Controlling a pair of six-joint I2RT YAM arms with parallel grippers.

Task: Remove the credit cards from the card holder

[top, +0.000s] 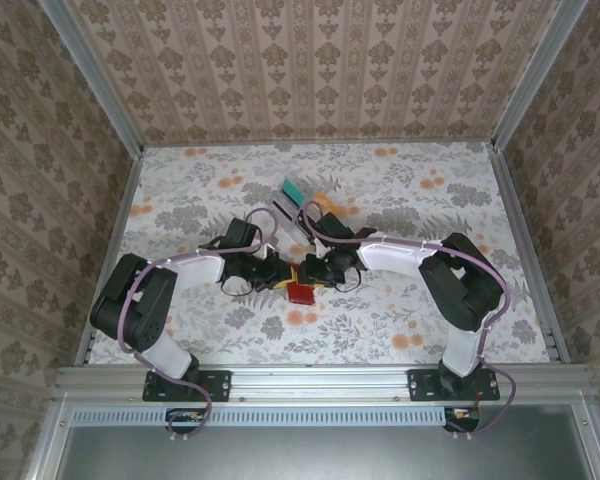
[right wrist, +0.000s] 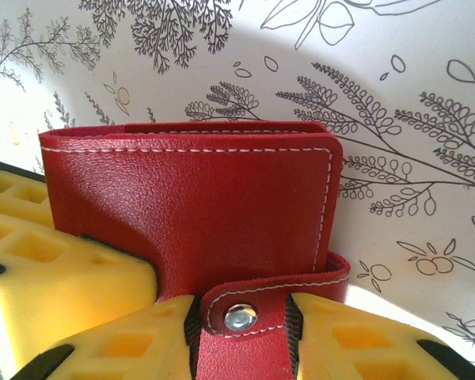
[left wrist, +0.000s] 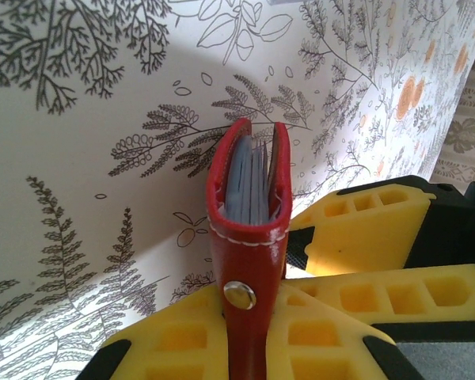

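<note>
Mid-table, my left gripper [top: 283, 280] clenched on the card holder [top: 301, 293] from ten o'clock, credit cards [left wrist: 249, 186] inside, my right gripper [top: 313, 275] straddling its tab [right wrist: 241, 344] from two o'clock.

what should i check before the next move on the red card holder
1. left gripper has its jaws shut on the card holder: ok
2. right gripper has its jaws on either side of the snap tab, firm grip: cannot tell
3. credit cards sit in the holder's open end with their edges exposed: ok
4. snap tab unfastened: cannot tell
5. clear card rack stands apart from both grippers: ok
</note>
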